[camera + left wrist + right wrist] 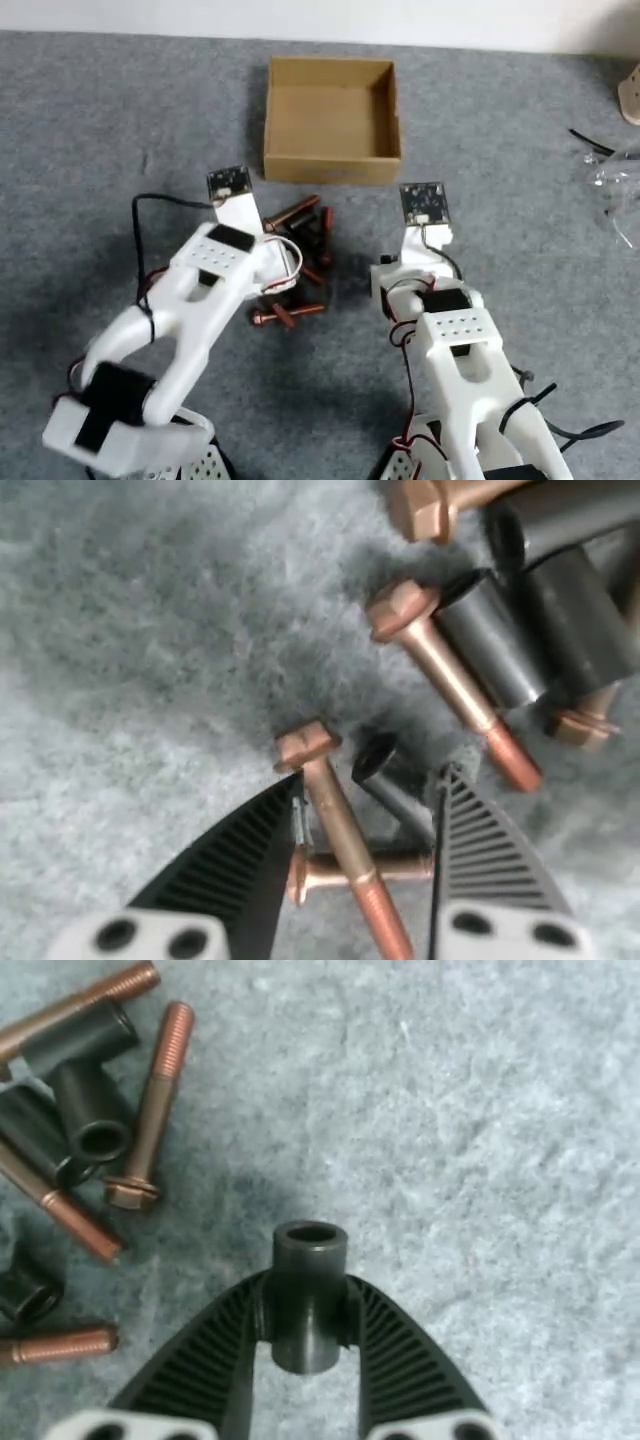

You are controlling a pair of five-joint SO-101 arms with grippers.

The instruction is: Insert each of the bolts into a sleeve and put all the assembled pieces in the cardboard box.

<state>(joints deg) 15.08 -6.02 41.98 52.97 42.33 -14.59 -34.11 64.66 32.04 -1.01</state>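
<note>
The fuzzy gray tabletop (100,120) holds an open brown cardboard box (330,168). Just in front of it lies a pile of copper bolts (290,213) and short black sleeves (322,228). The left hand (370,780) is spread apart around one bolt (335,820). The right hand (307,1290) is clamped on one sleeve (310,1250), a dark tube with a round hole.

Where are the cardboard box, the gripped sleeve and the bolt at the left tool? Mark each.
cardboard box (332,170), high view, front wall.
sleeve (308,1300), right wrist view, side.
bolt (340,830), left wrist view, shank.
</note>
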